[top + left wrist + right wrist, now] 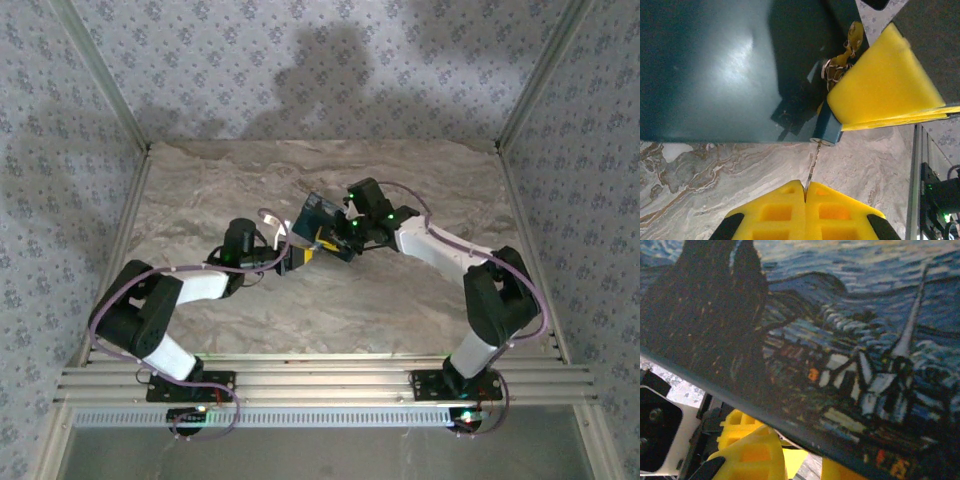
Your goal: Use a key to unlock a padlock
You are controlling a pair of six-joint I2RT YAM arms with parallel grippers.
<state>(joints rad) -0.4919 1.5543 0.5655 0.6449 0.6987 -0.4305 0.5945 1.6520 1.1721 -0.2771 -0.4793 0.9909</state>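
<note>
- padlock (322, 222): raised off the worktop (300, 320) mid-table, between the two hands. The left wrist view shows it as a small blue block at the edge of a dark, glossy case (715, 65). The right wrist view shows the case's painted night-sky face (840, 340) very close up.
- key (827, 131): the head end sits in the left hand. The thin pale blade (812, 165) runs from it up to the blue padlock.
- A few small metal rings (832, 70) hang just above the blue padlock.
- Keyhole and shackle not made out; cannot tell whether any part of the key is seated.
- right hand (352, 232): clamped on the padlock body. One yellow finger (880, 85) presses against its side, and more yellow fingers (752, 452) show under the painted face.
- left hand (805, 192): fingers fully together, pinching the key's head end, nothing else held. In the top view it is just left of the padlock (292, 258).
- Step, as judged: key handling and alignment at the lock. Insertion isn't confirmed and the lock isn't opened yet.
- Next move, as judged: the blade has to point into the keyway. With the grip on the head end, that probably means pushing in and twisting while the right hand braces the body.
</note>
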